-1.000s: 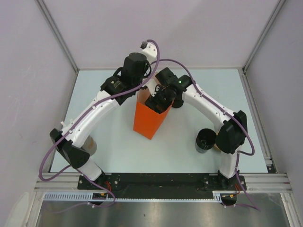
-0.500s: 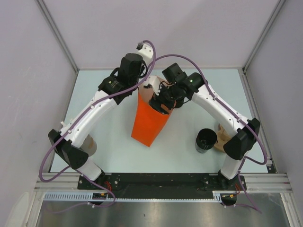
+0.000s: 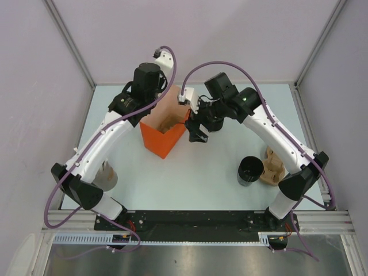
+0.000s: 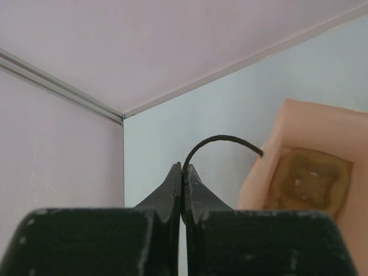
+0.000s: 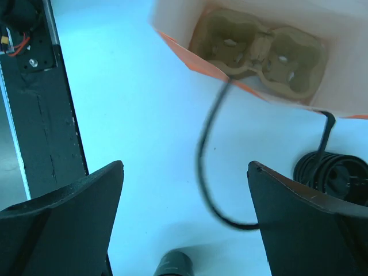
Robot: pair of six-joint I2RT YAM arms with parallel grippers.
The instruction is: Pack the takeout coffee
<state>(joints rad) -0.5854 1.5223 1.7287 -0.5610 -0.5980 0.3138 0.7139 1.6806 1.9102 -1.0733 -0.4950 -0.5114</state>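
The takeout coffee is not in view. An orange paper bag (image 3: 163, 133) stands open left of centre, with a brown cardboard cup carrier (image 5: 259, 49) lying in its bottom, both wells empty. My left gripper (image 3: 148, 81) is at the bag's far rim, shut on one thin black cord handle (image 4: 221, 140). The other handle (image 5: 204, 167) hangs loose beside the bag. My right gripper (image 3: 195, 131) hovers just right of the bag's mouth, open, and nothing lies between its fingers (image 5: 185, 165).
A wide black cup (image 3: 250, 171) with an open top stands at the right, with a second brown cardboard carrier (image 3: 273, 165) right beside it. A grey cup (image 3: 107, 175) stands near the left arm's base. The black base rail (image 5: 40, 103) runs along the near edge.
My right gripper has come out of the bag's mouth, risen and opened wider. The left gripper has drawn the bag left and more upright by its handle.
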